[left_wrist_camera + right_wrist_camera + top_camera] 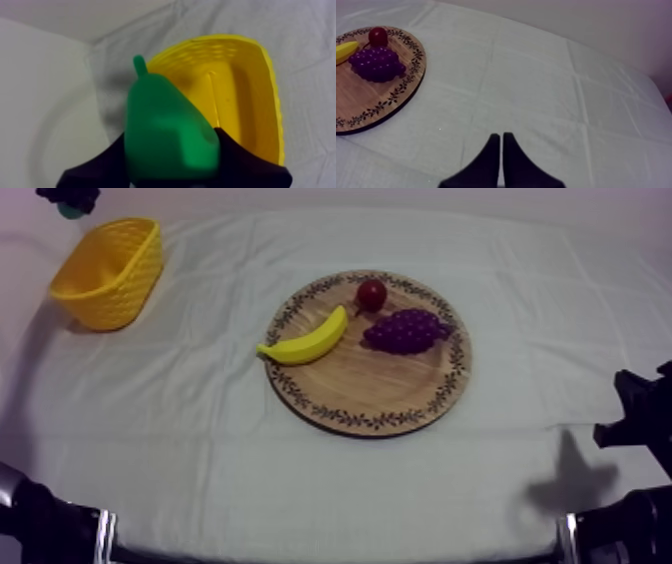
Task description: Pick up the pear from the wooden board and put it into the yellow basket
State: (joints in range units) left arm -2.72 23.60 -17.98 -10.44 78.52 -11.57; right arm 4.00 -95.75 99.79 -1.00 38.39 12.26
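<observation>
The green pear (pixel 167 130) hangs with its stem up between the black fingers (pixel 100 162) of my left gripper (pixel 170 155), which is shut on it. It is above the far rim of the yellow basket (pixel 240 90), partly over the cloth. From above, my left gripper (pixel 68 198) is at the far left, just behind the basket (pixel 110 268), with a bit of green pear (pixel 70 211) under it. The round wooden board (pixel 350 393) lies at the middle. My right gripper (pixel 501 142) is shut on nothing, low over bare cloth right of the board.
On the board lie a banana (pixel 305 340), a bunch of purple grapes (pixel 403 330) and a small red fruit (pixel 371 294). The inside of the basket holds nothing. My right arm (pixel 640 413) rests at the table's right edge.
</observation>
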